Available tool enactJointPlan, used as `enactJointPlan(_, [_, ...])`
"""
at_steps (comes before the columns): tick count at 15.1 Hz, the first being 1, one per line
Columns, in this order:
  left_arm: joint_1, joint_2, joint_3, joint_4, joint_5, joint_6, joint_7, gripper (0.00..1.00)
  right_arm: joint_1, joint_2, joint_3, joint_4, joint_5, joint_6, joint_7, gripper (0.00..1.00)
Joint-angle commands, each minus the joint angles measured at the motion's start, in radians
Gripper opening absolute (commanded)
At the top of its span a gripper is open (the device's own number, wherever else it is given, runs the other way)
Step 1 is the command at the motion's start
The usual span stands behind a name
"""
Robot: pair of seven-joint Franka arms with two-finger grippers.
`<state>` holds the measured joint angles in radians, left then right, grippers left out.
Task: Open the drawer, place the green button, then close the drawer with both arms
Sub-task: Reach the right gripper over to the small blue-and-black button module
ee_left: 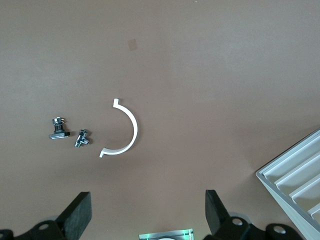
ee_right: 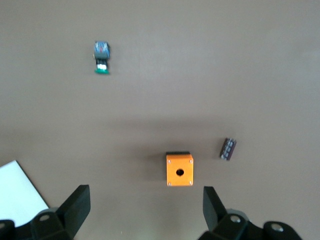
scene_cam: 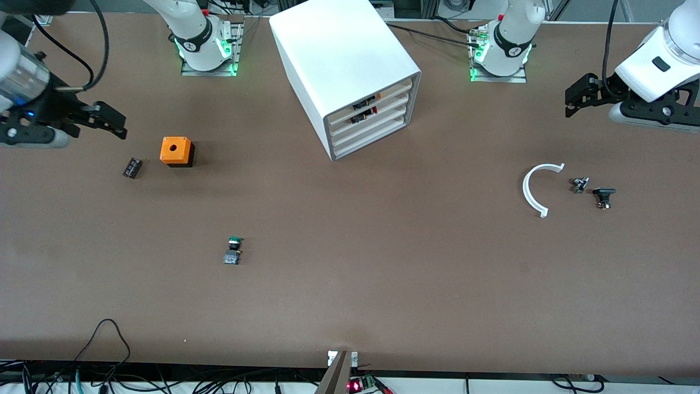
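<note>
Showing spread fingers, wrist views reveal both hands, left hand (ee_left: 145,212) and right hand (ee_right: 145,210), open.

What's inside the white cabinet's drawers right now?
The cabinet has all four drawers pushed in. Small orange, red and black parts peek out of the top two. The third drawer and the bottom one show only white fronts; their contents are hidden.

Button (scene_cam: 234,250) lies nearer the camera than cabinet (scene_cam: 350,76)
</note>
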<state>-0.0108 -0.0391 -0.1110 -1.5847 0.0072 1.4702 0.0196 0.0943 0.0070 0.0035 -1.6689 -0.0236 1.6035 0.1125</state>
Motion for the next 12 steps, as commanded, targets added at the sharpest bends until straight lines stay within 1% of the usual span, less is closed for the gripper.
enactJointPlan(1, [0.006,0.018,-0.001,0.034,-0.024,-0.010,-0.006,1.00,0.010,0.063,0.000,0.011,0.011,-0.030,-0.017,1.00])
enactJointPlan(3, [0.006,0.018,-0.001,0.032,-0.024,-0.010,-0.006,1.00,0.012,0.094,0.000,0.018,0.013,-0.001,-0.054,1.00])
enactJointPlan(6, [0.006,0.018,-0.001,0.031,-0.024,-0.010,-0.006,1.00,0.013,0.139,0.000,0.026,0.022,0.117,-0.036,1.00])
enactJointPlan(8, [0.006,0.019,-0.001,0.031,-0.024,-0.010,-0.006,1.00,0.010,0.194,-0.002,0.044,0.103,0.176,-0.036,1.00])
enactJointPlan(10, [0.006,0.031,-0.001,0.031,-0.024,-0.007,-0.006,1.00,0.013,0.253,0.000,0.061,0.117,0.220,-0.034,1.00])
enactJointPlan(12, [0.003,0.048,-0.001,0.034,-0.024,0.008,-0.006,1.00,0.033,0.323,0.000,0.102,0.117,0.272,0.018,1.00])
